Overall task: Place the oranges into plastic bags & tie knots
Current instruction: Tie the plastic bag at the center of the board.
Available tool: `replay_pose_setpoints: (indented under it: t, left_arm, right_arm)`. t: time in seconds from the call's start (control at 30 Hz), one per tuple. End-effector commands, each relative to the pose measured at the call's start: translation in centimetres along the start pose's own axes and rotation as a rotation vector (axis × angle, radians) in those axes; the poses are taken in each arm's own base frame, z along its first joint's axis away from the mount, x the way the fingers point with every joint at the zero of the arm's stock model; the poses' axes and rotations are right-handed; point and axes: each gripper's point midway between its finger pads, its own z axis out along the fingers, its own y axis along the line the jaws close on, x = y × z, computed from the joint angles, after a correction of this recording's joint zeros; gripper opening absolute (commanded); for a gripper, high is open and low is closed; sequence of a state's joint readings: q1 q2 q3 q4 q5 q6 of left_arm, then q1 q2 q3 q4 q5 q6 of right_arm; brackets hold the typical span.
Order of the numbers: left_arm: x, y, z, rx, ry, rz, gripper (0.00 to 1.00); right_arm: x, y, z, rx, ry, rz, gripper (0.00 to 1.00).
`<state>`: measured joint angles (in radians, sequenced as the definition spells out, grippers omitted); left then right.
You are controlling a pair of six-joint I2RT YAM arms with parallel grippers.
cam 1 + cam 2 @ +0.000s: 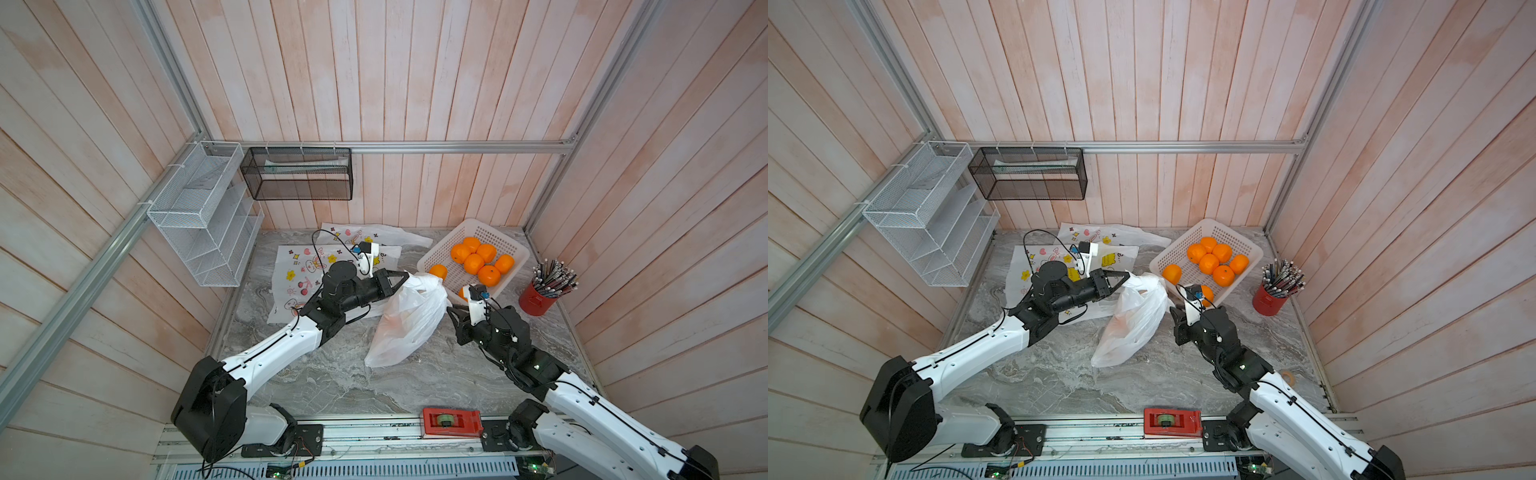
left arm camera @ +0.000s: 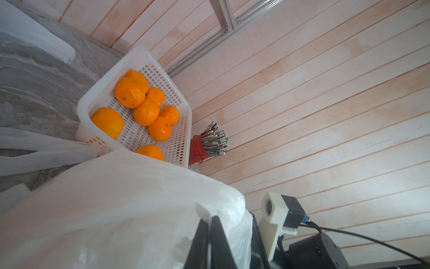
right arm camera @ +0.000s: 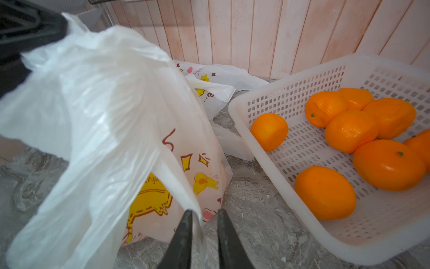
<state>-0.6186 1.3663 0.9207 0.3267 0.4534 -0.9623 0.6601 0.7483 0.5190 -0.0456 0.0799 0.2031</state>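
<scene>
A white plastic bag point(image 1: 409, 320) point(image 1: 1133, 320) printed with yellow cartoons stands on the marble table, and a faint orange tint shows through its lower part. My left gripper point(image 1: 406, 274) point(image 2: 210, 217) is shut on the bag's bunched top and holds it up. My right gripper point(image 1: 451, 309) point(image 3: 206, 212) is at the bag's right side, jaws slightly apart; a strip of bag film point(image 3: 176, 177) runs between them against one finger. Several oranges point(image 1: 473, 262) point(image 3: 351, 130) lie in the white perforated basket point(image 1: 478, 224). No knots are visible.
Flat printed bags point(image 1: 303, 270) lie at the back left under the left arm. A red cup of pencils point(image 1: 540, 297) stands right of the basket. A white wire rack point(image 1: 203, 216) and black mesh basket point(image 1: 299, 172) hang on the walls. A red tape dispenser point(image 1: 451, 422) sits at the front edge.
</scene>
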Motion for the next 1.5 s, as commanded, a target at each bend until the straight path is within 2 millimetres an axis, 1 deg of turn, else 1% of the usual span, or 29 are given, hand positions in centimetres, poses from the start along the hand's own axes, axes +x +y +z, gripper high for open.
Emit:
replay_pose_setpoints:
  t: [0.0, 0.1, 0.17, 0.33, 0.47, 0.53, 0.57, 0.6, 0.67, 0.73, 0.83, 0.93, 1.0, 1.1, 1.23, 1.3, 1.37, 1.4, 1.47]
  left_arm:
    - [-1.1, -1.0, -0.2, 0.000, -0.036, 0.046, 0.01]
    - [-1.2, -1.1, -0.3, -0.004, -0.042, 0.056, 0.00]
    - [-1.2, -1.2, -0.3, -0.003, -0.040, 0.058, 0.00]
    - [-1.2, -1.2, -0.3, -0.004, -0.039, 0.061, 0.00]
    - [-1.2, -1.1, -0.5, -0.007, -0.041, 0.073, 0.00]
    - [-1.3, -1.2, -0.6, -0.006, -0.046, 0.087, 0.00]
    - [-1.3, -1.3, -0.7, -0.006, -0.049, 0.099, 0.00]
    - [-1.5, -1.4, -0.8, -0.010, -0.057, 0.111, 0.00]
    - [-1.8, -1.2, -1.2, -0.023, -0.078, 0.138, 0.00]
    - [-2.3, -1.0, -1.8, -0.037, -0.101, 0.161, 0.00]
    - [-3.3, 0.1, -3.0, -0.074, -0.136, 0.170, 0.00]
    - [-4.1, 2.0, -4.3, -0.134, -0.162, 0.167, 0.00]
    - [-4.1, 3.6, -5.0, -0.192, -0.174, 0.168, 0.00]
    - [-3.8, 6.3, -6.1, -0.274, -0.183, 0.147, 0.00]
    - [-2.9, 9.0, -7.2, -0.342, -0.190, 0.116, 0.00]
    - [-2.4, 10.3, -7.6, -0.384, -0.185, 0.109, 0.00]
    - [-2.1, 11.4, -8.2, -0.415, -0.186, 0.101, 0.00]
    - [-1.8, 12.1, -8.5, -0.429, -0.185, 0.093, 0.00]
    - [-1.5, 12.8, -9.0, -0.442, -0.184, 0.081, 0.00]
  right_arm:
    - [-1.0, 1.1, -1.1, -0.052, 0.000, -0.086, 0.38]
    - [-1.3, 1.5, -1.1, -0.073, -0.010, -0.128, 0.49]
    - [-1.7, 1.6, -0.7, -0.076, -0.017, -0.143, 0.51]
    - [-2.2, 2.0, 1.0, -0.083, -0.002, -0.182, 0.53]
    - [-2.9, 2.2, 2.1, -0.082, -0.021, -0.200, 0.52]
    - [-3.3, 2.4, 2.4, -0.093, -0.034, -0.202, 0.42]
    - [-3.4, 2.4, 2.5, -0.095, -0.031, -0.202, 0.32]
    - [-3.3, 2.3, 2.6, -0.089, -0.026, -0.199, 0.19]
    - [-3.1, 1.9, 2.6, -0.073, -0.016, -0.197, 0.00]
    - [-2.8, 1.2, 2.5, -0.038, -0.005, -0.193, 0.00]
    - [-2.8, -0.4, 2.1, 0.053, 0.009, -0.176, 0.00]
    - [-2.5, -2.7, 1.6, 0.182, 0.024, -0.145, 0.00]
    - [-2.1, -4.7, 1.2, 0.291, 0.039, -0.099, 0.00]
    - [-1.3, -7.7, 0.3, 0.450, 0.064, 0.006, 0.00]
    - [0.8, -10.4, -0.5, 0.573, 0.078, 0.154, 0.00]
    - [2.1, -11.4, -0.7, 0.607, 0.088, 0.209, 0.00]
    - [2.9, -12.3, -0.9, 0.640, 0.083, 0.246, 0.00]
    - [3.1, -12.7, -1.1, 0.651, 0.076, 0.265, 0.00]
    - [3.6, -13.3, -1.2, 0.666, 0.067, 0.295, 0.00]
